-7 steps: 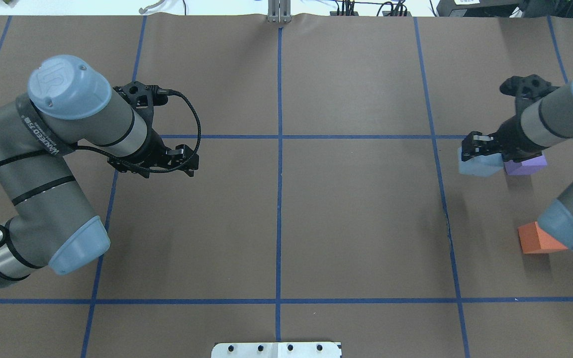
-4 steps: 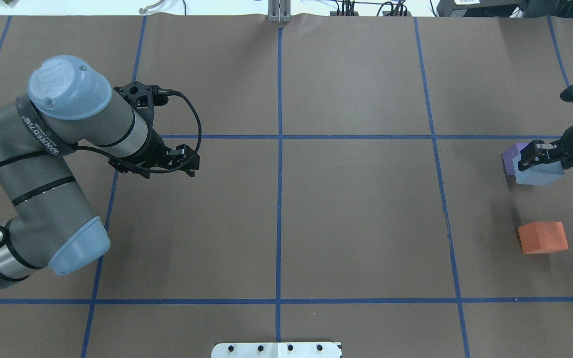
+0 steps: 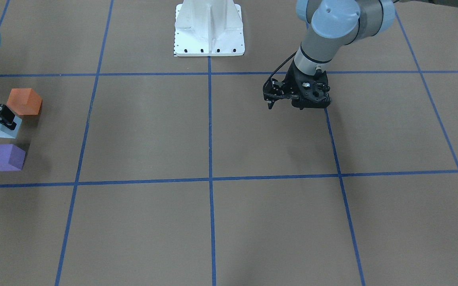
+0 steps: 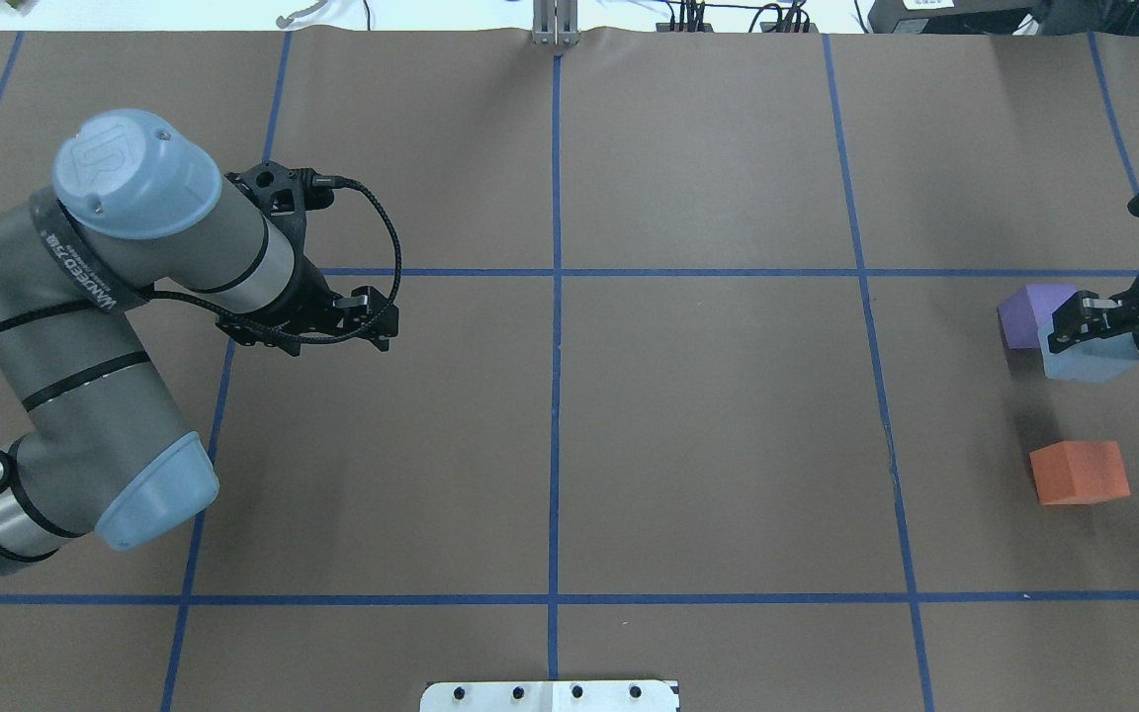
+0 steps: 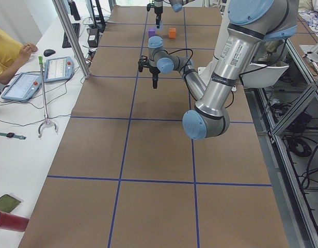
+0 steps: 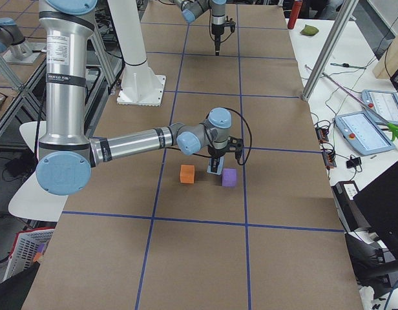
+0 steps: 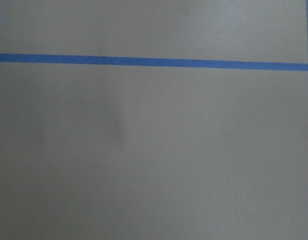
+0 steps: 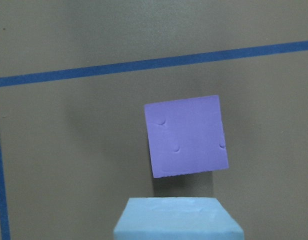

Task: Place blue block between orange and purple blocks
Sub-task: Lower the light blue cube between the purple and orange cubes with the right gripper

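The only mark that reads clearly is the "UR" logo, set in a ring on the blue joint cap of the left arm in the overhead view. A dark band just below that cap carries white lettering, too skewed to make out. In the side views, black print runs along the left arm's grey tube and the right arm's upright tube, too small to read.

Six cameras around one table.
Overhead looks steeply down; front view faces it from across; two end views look lengthwise; wrist cameras sit close. Overhead's right edge and front's left edge share the purple block.
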Controlling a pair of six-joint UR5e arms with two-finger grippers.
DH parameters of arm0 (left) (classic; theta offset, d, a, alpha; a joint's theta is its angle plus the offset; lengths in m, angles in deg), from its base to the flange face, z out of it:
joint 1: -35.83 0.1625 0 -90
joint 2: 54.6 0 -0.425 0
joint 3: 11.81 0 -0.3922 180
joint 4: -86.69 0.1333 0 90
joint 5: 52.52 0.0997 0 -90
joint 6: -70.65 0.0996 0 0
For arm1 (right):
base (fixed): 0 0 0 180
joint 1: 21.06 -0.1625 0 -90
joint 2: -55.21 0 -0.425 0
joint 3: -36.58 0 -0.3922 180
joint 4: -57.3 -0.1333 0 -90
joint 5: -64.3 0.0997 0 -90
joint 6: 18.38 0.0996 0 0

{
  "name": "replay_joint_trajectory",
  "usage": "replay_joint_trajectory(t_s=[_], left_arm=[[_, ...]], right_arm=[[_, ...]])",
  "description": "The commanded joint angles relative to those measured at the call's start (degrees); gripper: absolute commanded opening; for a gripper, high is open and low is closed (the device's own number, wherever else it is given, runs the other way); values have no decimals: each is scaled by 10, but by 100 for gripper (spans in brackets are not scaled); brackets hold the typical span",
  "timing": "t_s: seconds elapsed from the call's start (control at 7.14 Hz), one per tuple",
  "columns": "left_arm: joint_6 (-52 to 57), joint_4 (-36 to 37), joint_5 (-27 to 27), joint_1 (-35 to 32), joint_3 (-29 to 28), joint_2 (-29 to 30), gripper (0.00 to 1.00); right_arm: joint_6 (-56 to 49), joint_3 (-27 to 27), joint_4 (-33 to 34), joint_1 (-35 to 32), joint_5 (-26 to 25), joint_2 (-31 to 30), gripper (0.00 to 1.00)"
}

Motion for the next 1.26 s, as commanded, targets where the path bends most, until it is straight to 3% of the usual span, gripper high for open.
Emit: replay_joint_trajectory(t_s=[0.0, 1.12], left_arm=[[-4, 1, 0, 0, 4, 0, 100], [-4, 1, 0, 0, 4, -1, 100]], right_arm=[[-3, -6, 0, 2, 0, -4, 0], [-5, -49, 0, 39, -3, 5, 0]])
